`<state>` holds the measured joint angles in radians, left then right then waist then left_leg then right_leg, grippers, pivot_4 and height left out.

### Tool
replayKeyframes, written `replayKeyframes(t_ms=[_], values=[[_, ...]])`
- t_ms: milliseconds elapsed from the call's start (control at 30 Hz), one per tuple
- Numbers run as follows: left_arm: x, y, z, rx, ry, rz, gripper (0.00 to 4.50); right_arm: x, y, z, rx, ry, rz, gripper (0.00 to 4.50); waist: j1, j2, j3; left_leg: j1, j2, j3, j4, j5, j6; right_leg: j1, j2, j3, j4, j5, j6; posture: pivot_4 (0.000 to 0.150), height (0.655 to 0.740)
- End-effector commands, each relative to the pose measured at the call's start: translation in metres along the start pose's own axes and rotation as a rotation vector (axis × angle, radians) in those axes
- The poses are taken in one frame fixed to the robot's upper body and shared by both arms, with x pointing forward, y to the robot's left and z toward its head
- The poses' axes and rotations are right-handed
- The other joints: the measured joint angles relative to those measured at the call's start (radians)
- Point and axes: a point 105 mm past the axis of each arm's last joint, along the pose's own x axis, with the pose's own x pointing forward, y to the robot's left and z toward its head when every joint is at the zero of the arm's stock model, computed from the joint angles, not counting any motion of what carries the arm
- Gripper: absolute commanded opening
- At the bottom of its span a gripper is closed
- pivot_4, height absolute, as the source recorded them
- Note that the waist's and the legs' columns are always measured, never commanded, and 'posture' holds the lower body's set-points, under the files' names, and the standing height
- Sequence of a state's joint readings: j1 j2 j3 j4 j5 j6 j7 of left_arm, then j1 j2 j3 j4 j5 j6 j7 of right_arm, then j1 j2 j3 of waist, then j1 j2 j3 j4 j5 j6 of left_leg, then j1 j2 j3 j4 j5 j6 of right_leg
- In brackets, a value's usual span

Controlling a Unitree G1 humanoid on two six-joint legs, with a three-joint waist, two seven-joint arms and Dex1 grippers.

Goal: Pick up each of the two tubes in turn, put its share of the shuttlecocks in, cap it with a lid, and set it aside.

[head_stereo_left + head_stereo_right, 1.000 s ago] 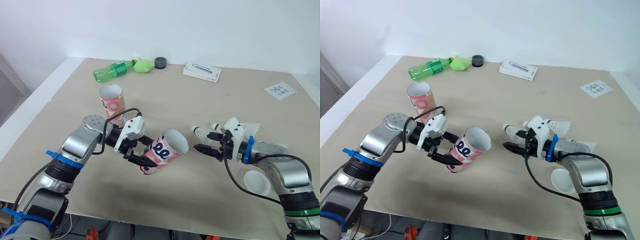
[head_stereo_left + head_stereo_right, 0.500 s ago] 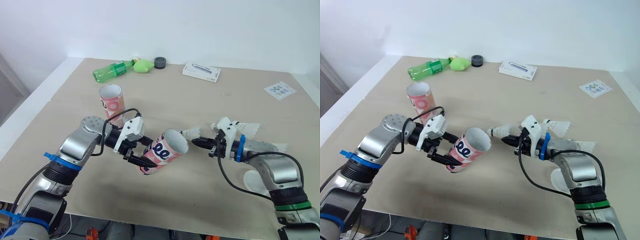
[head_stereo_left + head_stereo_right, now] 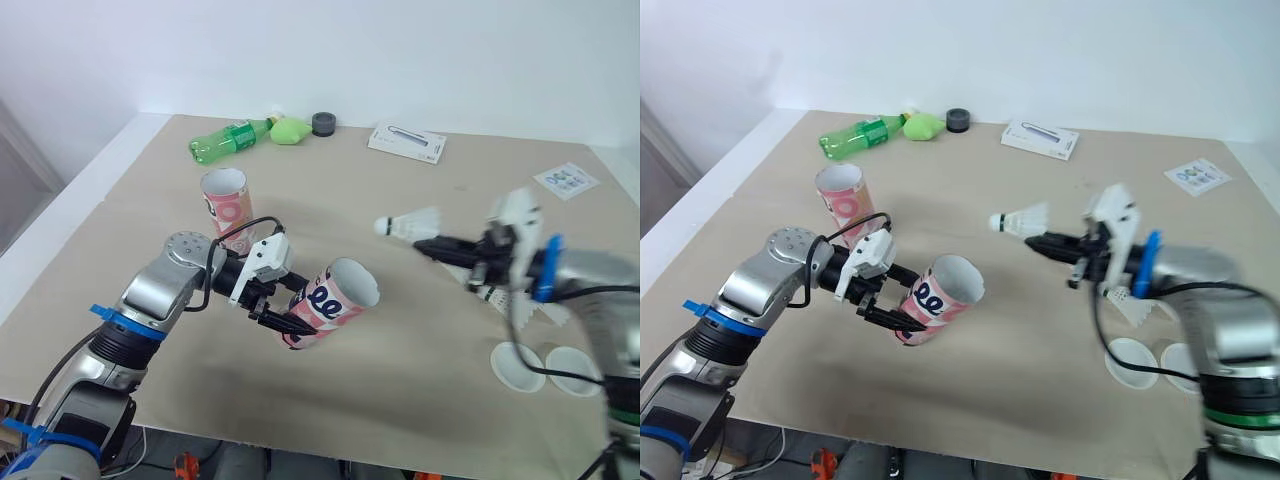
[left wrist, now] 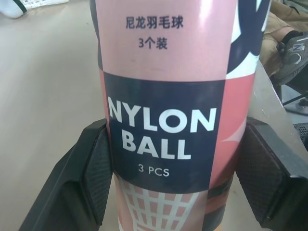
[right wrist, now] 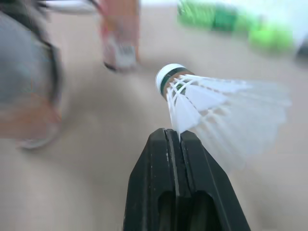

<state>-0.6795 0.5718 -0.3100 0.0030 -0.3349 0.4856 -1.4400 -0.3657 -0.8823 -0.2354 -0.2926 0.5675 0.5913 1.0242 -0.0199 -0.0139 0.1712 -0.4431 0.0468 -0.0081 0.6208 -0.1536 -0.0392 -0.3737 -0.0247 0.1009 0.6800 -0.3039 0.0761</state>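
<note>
Left gripper (image 3: pixel 281 316): jaws clamped around the lower half of the pink tube (image 3: pixel 328 304). In the wrist view we can see both pads (image 4: pixel 98 173) pressed flat against the "NYLON BALL 3 PCS" label, one on each side.
Held tube: it's up off the table (image 3: pixel 400 400) with its long axis tilted. The base sits down by the left gripper, and the open mouth aims up and over toward the robot's right.
Right gripper (image 5: pixel 174 137): jaws pinched shut on the edge of a shuttlecock's skirt, with pretty much no gap between the fingers.
Held shuttlecock (image 3: pixel 405 224): in the air, higher than the tube mouth and well apart from it. Its long axis is roughly level, with the cork end pointing to the robot's left and the skirt trailing back to the gripper.
Second tube (image 3: pixel 224 202): standing upright on the table beyond the left arm, mouth facing straight up, apart from the held one.
Lids (image 3: pixel 517 366): two white discs lying flat, side by side, near the front edge by the right arm.
Loose shuttlecock (image 3: pixel 1128 305): white feathers on the table under the right forearm. It's too blurry for us to count them.
Far edge: a green bottle (image 3: pixel 228 138) on its side with a green lump (image 3: pixel 290 130) just beside its cap. Then come a dark round roll (image 3: pixel 322 123), a white box (image 3: pixel 407 143) and a small printed card (image 3: pixel 567 181) off to the right.
</note>
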Motion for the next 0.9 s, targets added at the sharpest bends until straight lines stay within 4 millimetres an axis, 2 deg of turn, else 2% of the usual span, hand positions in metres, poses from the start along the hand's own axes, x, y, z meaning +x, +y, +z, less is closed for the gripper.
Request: replayKeyframes(t_ms=[33, 133, 333, 467, 600, 633, 667, 700, 733, 767, 833, 900], values=[[0.002, -0.001, -0.002, -0.004, 0.011, -0.01, 3.23, -0.027, 0.029, 0.039, -0.195, 0.006, 0.134, 0.14, -0.001, 0.0, 0.0, 0.0, 0.0, 0.0, 0.0, 0.0, 0.0, 0.0, 0.0, 0.0, 0.0, 0.0, 0.0, 0.15, 0.7203], [0.002, 0.0, -0.001, -0.004, 0.01, -0.011, 3.23, -0.028, 0.039, 0.046, -0.247, 0.048, 0.184, 0.14, -0.003, -0.001, 0.0, 0.001, 0.001, -0.001, -0.001, -0.001, -0.001, 0.001, 0.001, -0.002, 0.0, -0.002, -0.002, 0.15, 0.7203], [0.004, 0.002, 0.0, 0.005, 0.005, -0.014, 3.23, -0.016, 0.061, 0.039, -0.307, 0.121, 0.309, 0.14, -0.003, -0.001, 0.0, 0.002, 0.001, 0.0, 0.0, -0.001, -0.001, 0.001, 0.0, -0.001, 0.0, -0.001, -0.001, 0.15, 0.7203], [0.005, 0.002, 0.001, 0.005, 0.001, -0.014, 3.23, -0.003, 0.073, 0.035, -0.33, 0.137, 0.387, 0.14, -0.003, -0.001, 0.0, 0.001, 0.001, 0.0, 0.0, -0.001, -0.001, 0.0, 0.0, -0.001, 0.0, -0.001, -0.001, 0.15, 0.7203], [0.005, 0.002, 0.001, 0.005, -0.003, -0.014, 3.23, 0.013, 0.075, 0.032, -0.332, 0.132, 0.415, 0.14, -0.003, -0.002, 0.001, 0.001, 0.001, 0.0, 0.0, -0.001, -0.001, 0.0, 0.0, -0.001, 0.0, -0.002, -0.001, 0.15, 0.7203], [0.005, 0.002, 0.002, 0.004, -0.004, -0.014, 3.23, 0.017, 0.074, 0.034, -0.322, 0.123, 0.418, 0.66, -0.003, -0.002, 0.001, 0.001, 0.001, 0.0, 0.0, -0.001, -0.001, 0.0, 0.0, -0.001, 0.0, -0.001, -0.002, 0.15, 0.7203], [0.006, 0.002, 0.002, 0.005, -0.004, -0.015, 3.23, 0.019, 0.073, 0.035, -0.316, 0.121, 0.419, 0.69, -0.003, -0.002, 0.001, 0.001, 0.001, 0.0, 0.0, -0.001, -0.001, 0.0, 0.0, -0.001, 0.0, -0.001, -0.002, 0.15, 0.7203], [0.006, 0.001, 0.002, 0.005, -0.005, -0.015, 3.23, 0.02, 0.073, 0.036, -0.315, 0.121, 0.422, 1.15, -0.003, -0.002, 0.001, 0.001, 0.001, 0.0, 0.0, -0.001, -0.001, 0.0, 0.0, -0.001, 0.0, -0.001, -0.002, 0.15, 0.7203], [0.006, 0.001, 0.002, 0.005, -0.006, -0.015, 3.23, 0.021, 0.071, 0.036, -0.314, 0.122, 0.414, 1.43, -0.001, -0.002, 0.001, 0.001, 0.001, 0.0, 0.0, -0.001, -0.001, 0.0, 0.0, -0.001, 0.0, -0.001, -0.002, 0.15, 0.7203], [0.006, 0.001, 0.002, 0.004, -0.007, -0.015, 3.23, 0.02, 0.07, 0.039, -0.306, 0.115, 0.405, 1.95, -0.001, -0.002, 0.001, 0.0, 0.001, -0.001, 0.0, -0.001, -0.001, 0.0, 0.0, -0.002, 0.0, -0.002, -0.002, 0.15, 0.7203], [0.007, 0.001, 0.002, 0.003, -0.01, -0.015, 3.23, 0.014, 0.069, 0.045, -0.283, 0.092, 0.404, 2.69, -0.001, -0.002, 0.001, 0.0, 0.001, -0.001, 0.0, -0.001, -0.001, 0.0, -0.001, -0.002, 0.0, -0.002, -0.002, 0.15, 0.7203], [0.008, 0.0, 0.001, 0.001, -0.012, -0.015, 3.23, 0.003, 0.069, 0.049, -0.241, 0.074, 0.406, 2.69, 0.0, -0.002, 0.001, 0.0, 0.001, -0.001, -0.001, -0.001, -0.001, 0.0, -0.001, -0.002, 0.0, -0.001, -0.003, 0.15, 0.7203]])
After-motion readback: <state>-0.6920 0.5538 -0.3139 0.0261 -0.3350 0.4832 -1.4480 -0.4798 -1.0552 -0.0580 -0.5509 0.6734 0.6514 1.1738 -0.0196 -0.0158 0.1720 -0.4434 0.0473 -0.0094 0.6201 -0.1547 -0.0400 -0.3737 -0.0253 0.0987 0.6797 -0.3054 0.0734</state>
